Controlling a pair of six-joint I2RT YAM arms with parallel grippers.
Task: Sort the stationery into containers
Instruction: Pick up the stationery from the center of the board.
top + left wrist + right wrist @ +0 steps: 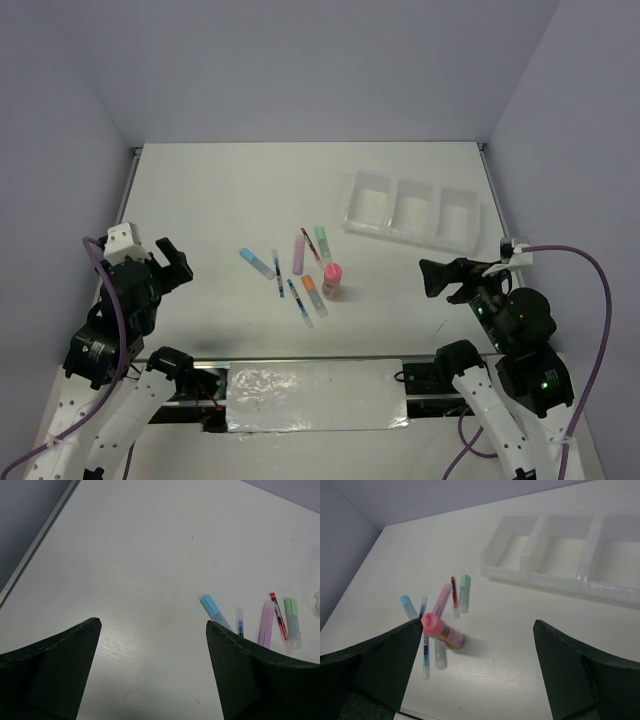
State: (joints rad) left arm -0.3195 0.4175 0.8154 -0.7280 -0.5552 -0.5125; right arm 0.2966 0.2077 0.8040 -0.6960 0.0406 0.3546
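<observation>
Insp. note for you, operator. The left tool is idle and the right one is moving over the table (200, 190).

1. Tray (535, 580): clear whitish, 3 compartments in a row. It sits ahead and to the right of the right gripper (477, 623), well apart from it. All 3 compartments look bare in the right wrist view.

2. Right gripper: your jaws stand wide apart, nothing between the fingers, nothing touched. In the top view it (436, 282) points toward the item cluster from the right side.

3. Left gripper (152, 624): jaws also wide apart, holding nothing, with bare table directly ahead of it. In the top view it (172, 262) is left of the cluster, well apart.

4. Stationery, all loose on the table between the two tools, ahead-right of the left gripper and ahead-left of the right one:
- Pink-capped tan cylinder (442, 630): nearest item to the right gripper, just beside its left finger in the wrist view.
- Purple highlighter (299, 251), green highlighter (322, 242): beyond the cylinder, side by side, with the red pen (311, 244) between them.
- Orange highlighter (314, 295): just beside the cylinder, on its left-gripper side.
- Blue highlighter (254, 261): nearest item to the left gripper.
- Two thin blue pens: one (277, 272) next to the blue highlighter, the other (299, 302) next to the orange one.
</observation>
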